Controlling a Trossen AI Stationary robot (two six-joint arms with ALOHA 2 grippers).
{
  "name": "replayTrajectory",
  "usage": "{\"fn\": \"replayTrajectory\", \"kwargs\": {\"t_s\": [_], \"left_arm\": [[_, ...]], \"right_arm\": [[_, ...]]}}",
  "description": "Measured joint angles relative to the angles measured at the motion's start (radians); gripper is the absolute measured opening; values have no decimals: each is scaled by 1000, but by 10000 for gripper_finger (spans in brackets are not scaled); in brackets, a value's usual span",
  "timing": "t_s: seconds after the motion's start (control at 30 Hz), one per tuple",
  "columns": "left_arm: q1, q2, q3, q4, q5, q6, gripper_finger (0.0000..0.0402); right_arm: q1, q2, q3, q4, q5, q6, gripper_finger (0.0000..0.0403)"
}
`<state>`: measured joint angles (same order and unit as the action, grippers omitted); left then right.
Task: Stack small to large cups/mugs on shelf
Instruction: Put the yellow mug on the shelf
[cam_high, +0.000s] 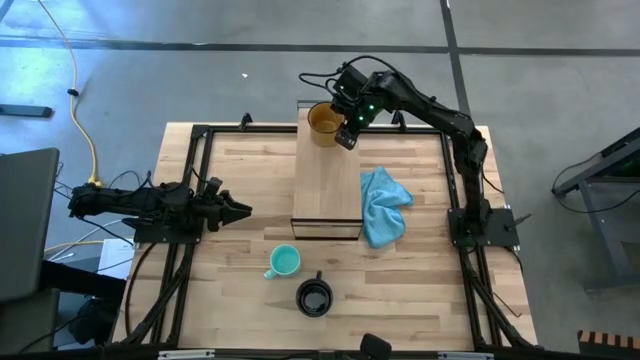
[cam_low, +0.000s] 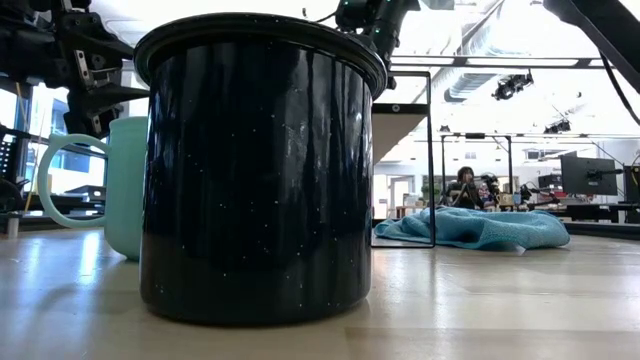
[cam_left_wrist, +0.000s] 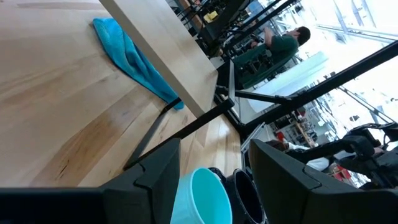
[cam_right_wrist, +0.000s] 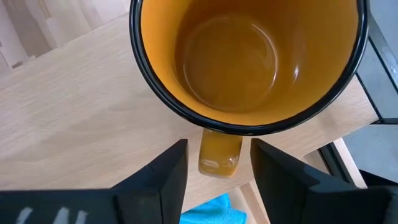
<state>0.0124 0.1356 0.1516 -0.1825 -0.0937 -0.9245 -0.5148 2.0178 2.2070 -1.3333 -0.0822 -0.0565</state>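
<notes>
Your right tool (cam_right_wrist: 214, 163) hovers with its fingers apart either side of the amber mug's handle (cam_right_wrist: 220, 152), not clamped; the amber mug (cam_high: 323, 122) stands on the shelf (cam_high: 328, 185) just beyond it. Your left tool (cam_high: 235, 210) (fingers apart too) waits well apart, the teal mug (cam_high: 284, 262) and black mug (cam_high: 314, 297) on the bench (cam_high: 420, 280) near it.

Light-wood surface (cam_high: 250, 200) fills centre frame in high view. On it: long wooden shelf (cam_high: 328, 185) upper centre, blue cloth (cam_high: 384, 205) touching its right side, teal mug (cam_high: 285, 262) lower centre, black mug (cam_high: 313, 297) just below and right of teal. Amber mug (cam_high: 323, 122) sits upright on the shelf's upper end, handle toward the right.
</notes>
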Motion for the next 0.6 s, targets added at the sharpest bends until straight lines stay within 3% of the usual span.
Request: {"fn": "replayTrajectory", "kwargs": {"t_s": [0.6], "left_arm": [[0, 0, 0, 0, 0, 3, 179]], "right_arm": [[7, 0, 0, -1, -26, 42, 181]]}}
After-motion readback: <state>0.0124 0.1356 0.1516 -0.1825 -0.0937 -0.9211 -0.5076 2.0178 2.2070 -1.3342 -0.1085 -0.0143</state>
